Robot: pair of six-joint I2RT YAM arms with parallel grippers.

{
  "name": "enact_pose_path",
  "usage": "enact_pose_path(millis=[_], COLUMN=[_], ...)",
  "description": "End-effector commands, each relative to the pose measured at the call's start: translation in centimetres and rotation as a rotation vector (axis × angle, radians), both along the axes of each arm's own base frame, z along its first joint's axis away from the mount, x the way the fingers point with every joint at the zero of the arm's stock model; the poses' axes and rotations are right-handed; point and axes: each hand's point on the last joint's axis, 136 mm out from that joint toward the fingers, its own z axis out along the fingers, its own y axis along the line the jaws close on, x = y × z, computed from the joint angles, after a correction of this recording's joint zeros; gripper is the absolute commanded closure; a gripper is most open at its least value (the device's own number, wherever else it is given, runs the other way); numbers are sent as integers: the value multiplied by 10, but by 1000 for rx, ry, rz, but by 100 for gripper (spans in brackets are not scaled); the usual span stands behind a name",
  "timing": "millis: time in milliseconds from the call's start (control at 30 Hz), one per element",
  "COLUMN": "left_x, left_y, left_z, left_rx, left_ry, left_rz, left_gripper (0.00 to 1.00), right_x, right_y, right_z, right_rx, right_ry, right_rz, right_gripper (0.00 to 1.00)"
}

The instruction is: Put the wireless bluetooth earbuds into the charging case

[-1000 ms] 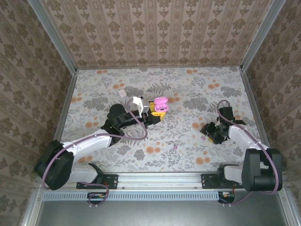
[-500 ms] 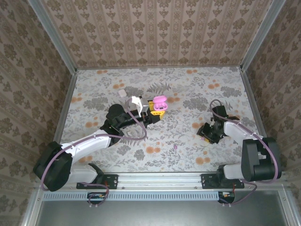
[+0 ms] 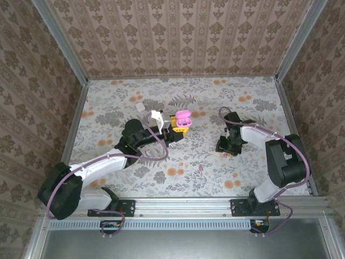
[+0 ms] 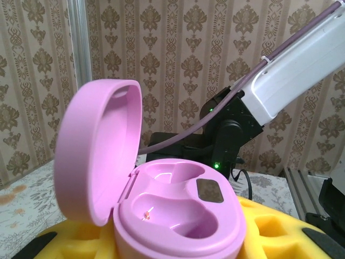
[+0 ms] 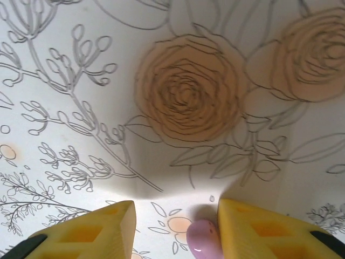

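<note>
— Where was the charging case?
— In the left hand (image 3: 179, 129). It gripped the pink charging case (image 3: 184, 118) low between its yellow pads (image 4: 277, 229). The lid stood open and tilted back, with both wells showing.
— And past that hand, to the right?
— One pink earbud (image 3: 200, 168) lay alone on the flowered surface (image 3: 161, 91), between the two hands and nearer the arm bases.
— And the right hand (image 3: 223, 147)?
— Its fingers stood apart, pointing down at the surface. A second pink bud (image 5: 202, 243) sat in the gap, against one yellow pad and clear of the other. It rested on the surface.
</note>
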Motion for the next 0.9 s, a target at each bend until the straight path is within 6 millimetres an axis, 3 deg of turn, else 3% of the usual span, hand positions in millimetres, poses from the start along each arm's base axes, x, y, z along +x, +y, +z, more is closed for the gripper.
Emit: enact_pose_path(millis=[0,333,867], left_x=[-7,-7,-6], left_y=[5,7,6], left_z=[17,15,16], left_rx=[-27,-20,-21], left_ry=[-62,-67,-67], left_rz=[10,21,18], left_gripper=[65,65,65], right_x=[-4,-7,-15], right_y=[-10,-19,-8], right_z=[3,27,15], right_rx=[-89,-135,-112], right_ry=[20,-41,23], right_rz=[39,67,75], right_gripper=[53,53,55])
